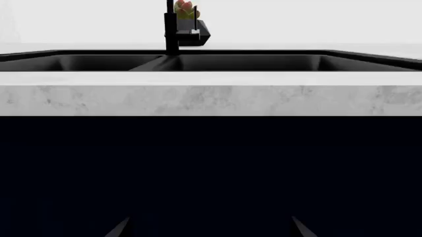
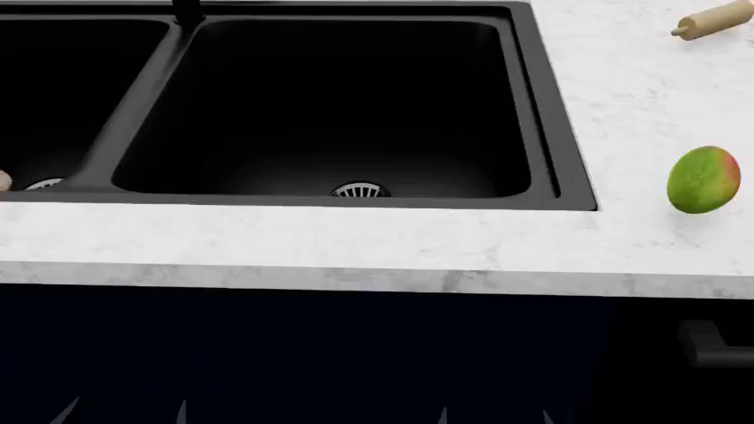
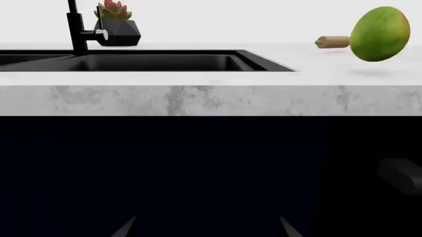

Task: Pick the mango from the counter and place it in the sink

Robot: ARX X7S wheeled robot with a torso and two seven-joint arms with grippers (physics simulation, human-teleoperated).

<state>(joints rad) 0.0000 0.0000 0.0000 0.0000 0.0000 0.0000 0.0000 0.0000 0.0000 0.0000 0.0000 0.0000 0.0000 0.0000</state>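
The mango (image 2: 704, 180), green with a red-orange blush, lies on the white marble counter (image 2: 637, 106) to the right of the sink; it also shows in the right wrist view (image 3: 379, 33). The sink (image 2: 342, 106) is a wide black basin with a silver drain strainer (image 2: 359, 190). Both grippers hang low in front of the dark cabinet, below the counter edge. My left gripper (image 1: 209, 229) and my right gripper (image 3: 204, 229) are both open and empty, with only the fingertips showing.
A tan rolling pin (image 2: 712, 21) lies at the counter's far right. A second black basin (image 2: 65, 97) adjoins past the divider. A black faucet (image 3: 76, 29) and a potted succulent (image 3: 117, 22) stand behind the sink. A dark cabinet handle (image 2: 707, 343) sits at lower right.
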